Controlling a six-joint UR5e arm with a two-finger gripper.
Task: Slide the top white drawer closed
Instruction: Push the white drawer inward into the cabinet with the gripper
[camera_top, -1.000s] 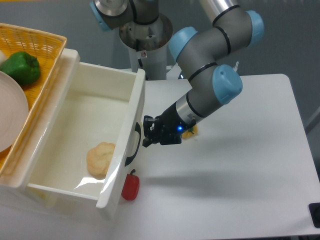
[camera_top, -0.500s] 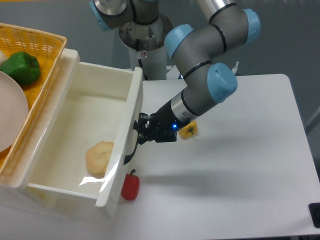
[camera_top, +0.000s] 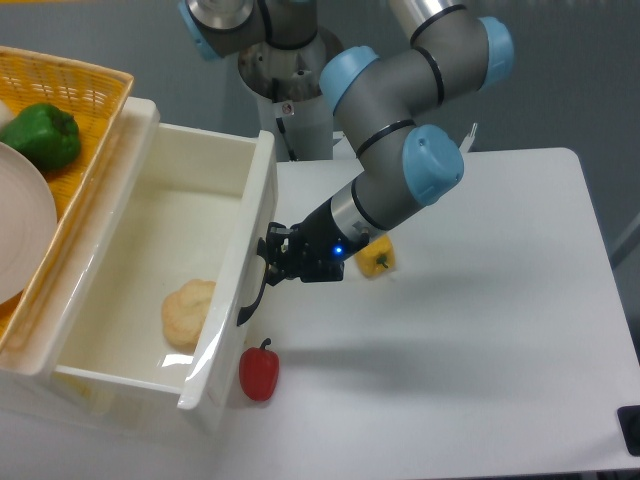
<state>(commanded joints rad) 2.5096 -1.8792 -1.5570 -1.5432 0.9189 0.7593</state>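
White top drawer (camera_top: 150, 230) pushed further in; gripper (camera_top: 272, 258) against handle, jaw state unclear.

The top white drawer (camera_top: 150, 290) fills the left half of the frame, pulled out toward the right, its front panel running from upper centre down to lower left of centre. A bun (camera_top: 185, 312) lies inside it near the front panel. The gripper (camera_top: 266, 262) sits against the drawer's handle (camera_top: 252, 296) at mid-frame (whether it clasps or only touches cannot be told). On the table (camera_top: 480, 350), a pepper (camera_top: 259, 372) stands just right of the drawer's lower front corner, and a small item (camera_top: 377, 260) lies partly behind the arm (camera_top: 400, 180). On the cabinet top at upper left sits a basket (camera_top: 75, 95) holding another pepper (camera_top: 42, 134) and a plate (camera_top: 22, 225)
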